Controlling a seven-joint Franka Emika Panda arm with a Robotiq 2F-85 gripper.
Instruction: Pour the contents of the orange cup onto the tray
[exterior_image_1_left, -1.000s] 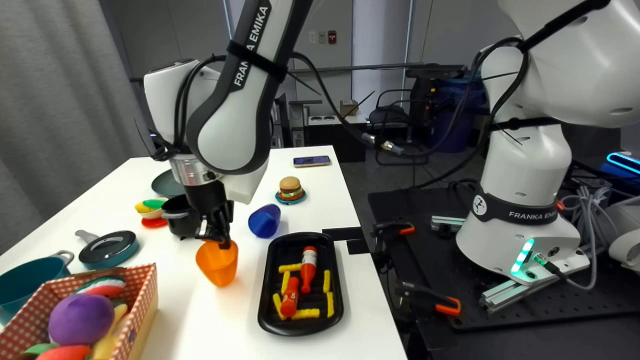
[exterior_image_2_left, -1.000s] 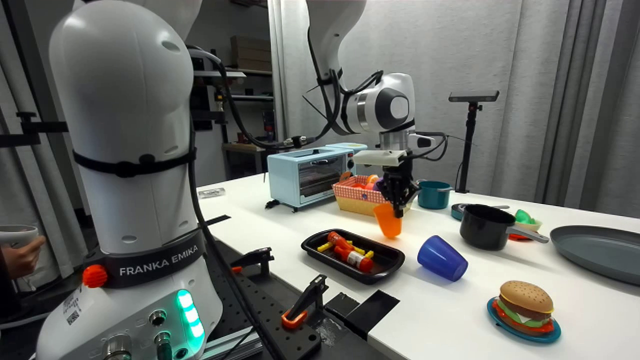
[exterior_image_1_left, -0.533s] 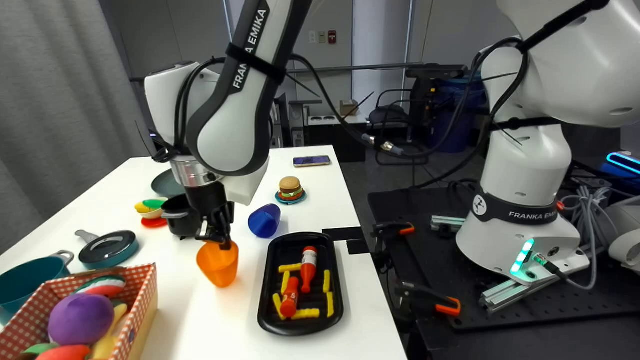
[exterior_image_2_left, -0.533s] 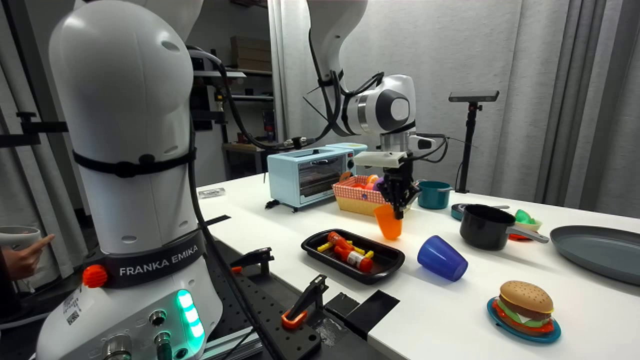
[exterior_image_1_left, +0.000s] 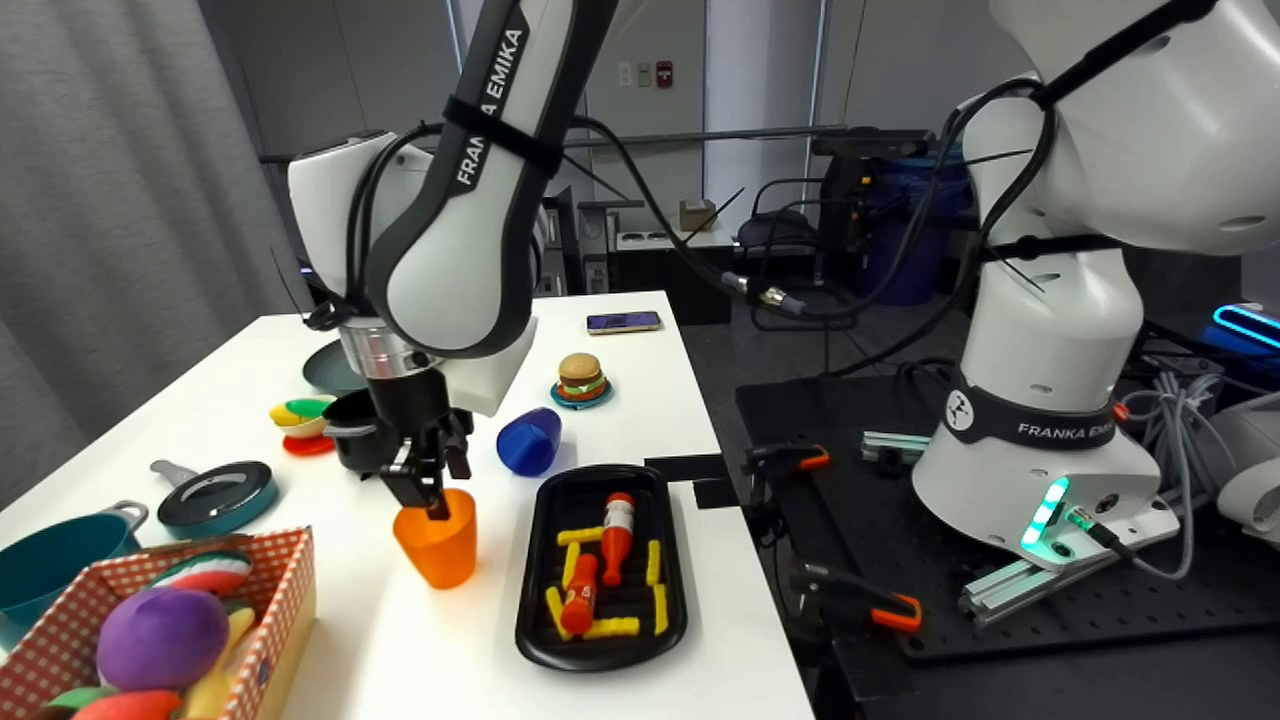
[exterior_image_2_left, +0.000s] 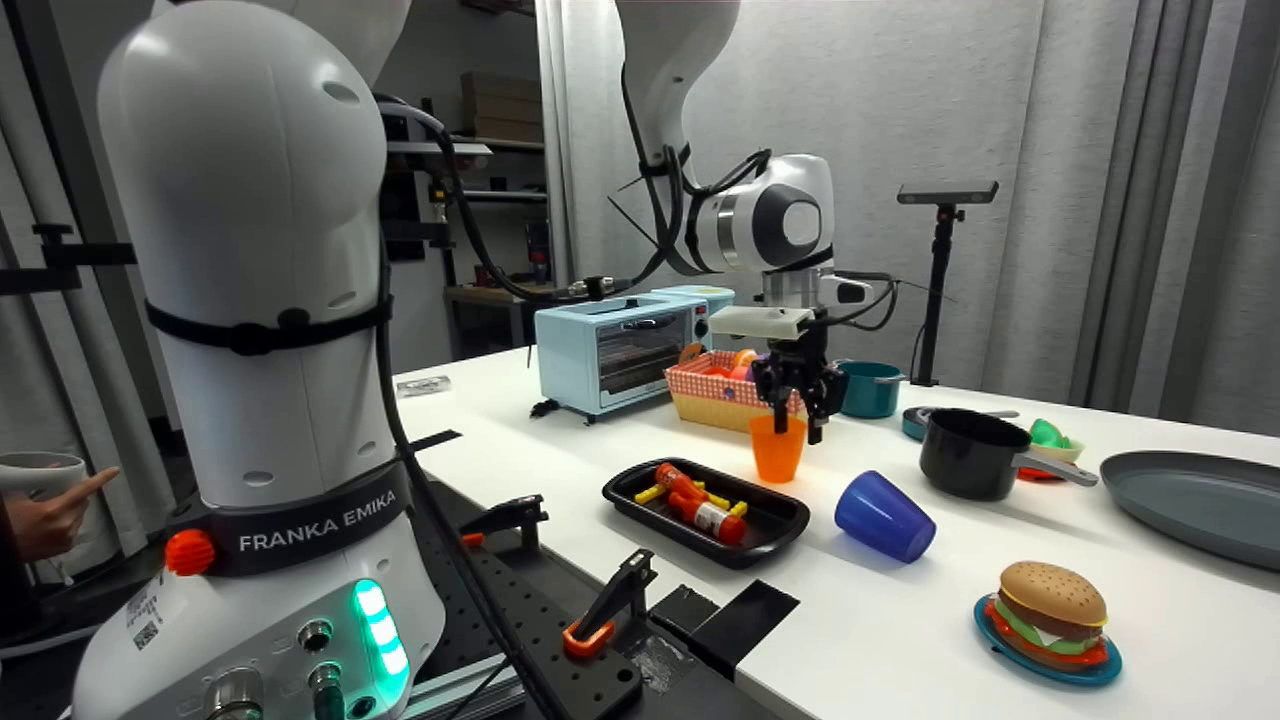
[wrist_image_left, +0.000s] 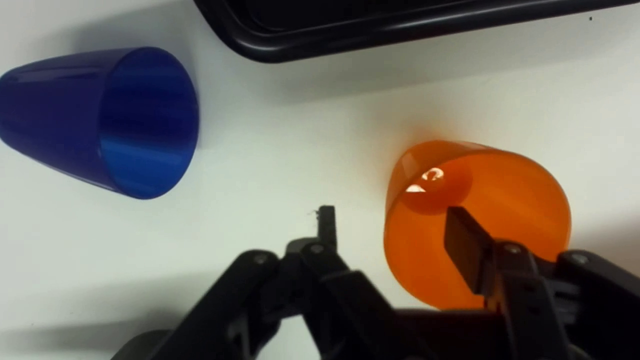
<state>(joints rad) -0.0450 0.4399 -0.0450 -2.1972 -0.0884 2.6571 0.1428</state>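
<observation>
The orange cup (exterior_image_2_left: 777, 458) appears to stand upright on the white table, beside the tray (exterior_image_1_left: 575, 500). My gripper (wrist_image_left: 390, 215) is open around the near wall of the cup: one finger reaches over the mouth, while the opposite fingertip hangs outside with white table beneath it. Down inside the cup (wrist_image_left: 530, 195) only the bare orange bottom and some bright reflections show; part of the inside is hidden by the finger. The contents look to be two small red bottle-shaped pieces (exterior_image_1_left: 617, 545) lying in the tray among yellow curved pieces (exterior_image_1_left: 610, 627).
A blue cup (exterior_image_2_left: 885, 515) lies on its side near the tray. Behind stand a black pot (exterior_image_2_left: 968, 455) and a teal pot (exterior_image_2_left: 866, 390). A checkered basket (exterior_image_1_left: 290, 590) of toy food is close to the orange cup. A toy burger (exterior_image_1_left: 581, 376) sits farther along the table.
A second ago the jaws were shut on the cup's rim, with the cup tilted. Now the fingers have spread apart and the cup has settled upright, slightly lower.
</observation>
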